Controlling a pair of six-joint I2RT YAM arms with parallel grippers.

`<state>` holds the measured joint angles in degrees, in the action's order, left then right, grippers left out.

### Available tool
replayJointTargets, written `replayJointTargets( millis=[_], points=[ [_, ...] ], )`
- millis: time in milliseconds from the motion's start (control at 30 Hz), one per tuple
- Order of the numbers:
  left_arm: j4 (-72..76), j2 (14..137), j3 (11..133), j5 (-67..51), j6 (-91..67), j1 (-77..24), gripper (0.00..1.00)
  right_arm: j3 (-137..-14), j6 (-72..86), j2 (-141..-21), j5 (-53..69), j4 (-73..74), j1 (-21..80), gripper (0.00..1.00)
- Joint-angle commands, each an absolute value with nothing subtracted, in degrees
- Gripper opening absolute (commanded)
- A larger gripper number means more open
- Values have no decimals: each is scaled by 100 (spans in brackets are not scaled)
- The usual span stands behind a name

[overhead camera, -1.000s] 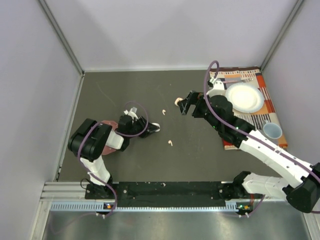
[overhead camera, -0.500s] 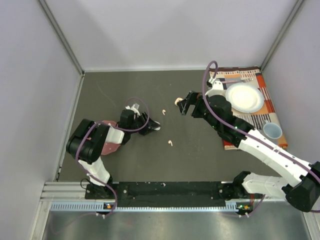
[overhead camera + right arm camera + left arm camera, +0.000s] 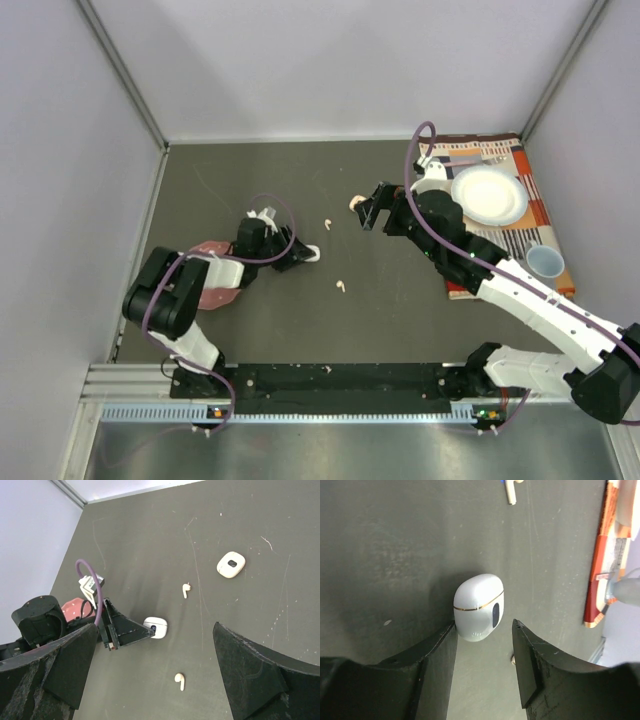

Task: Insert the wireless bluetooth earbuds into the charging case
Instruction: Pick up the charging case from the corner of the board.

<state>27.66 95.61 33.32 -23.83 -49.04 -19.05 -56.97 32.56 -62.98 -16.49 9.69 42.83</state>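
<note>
The left pincer (image 3: 484, 624) stood open, a white case (image 3: 479, 607) at its tips left of the counter's (image 3: 400, 320) middle; the right pincer (image 3: 365, 214) gaped wide.

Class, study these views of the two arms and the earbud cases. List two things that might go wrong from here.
1. The rounded white case lies closed, with the left gripper's jaws loosely astride it; a nudge may skid it away.
2. The loose earbuds are tiny compared with the right gripper's wide-open fingers, which may push one rather than pinch it.
</note>
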Motion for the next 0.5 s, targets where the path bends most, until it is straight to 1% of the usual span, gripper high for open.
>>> replayJointTargets(
  millis=[0,300,467],
  points=[
    [1583,9176,3436,-1785,-4202,-1819,54,-5730,3199,-6205,-1775,888,4201,99],
    [424,8140,3551,-766,-3622,-1775,54,-5687,3173,-6258,-1863,905,4175,99],
    [167,7016,3560,-545,-3367,-1775,54,-5608,3366,-6354,-1907,1036,3912,99]
  ],
)
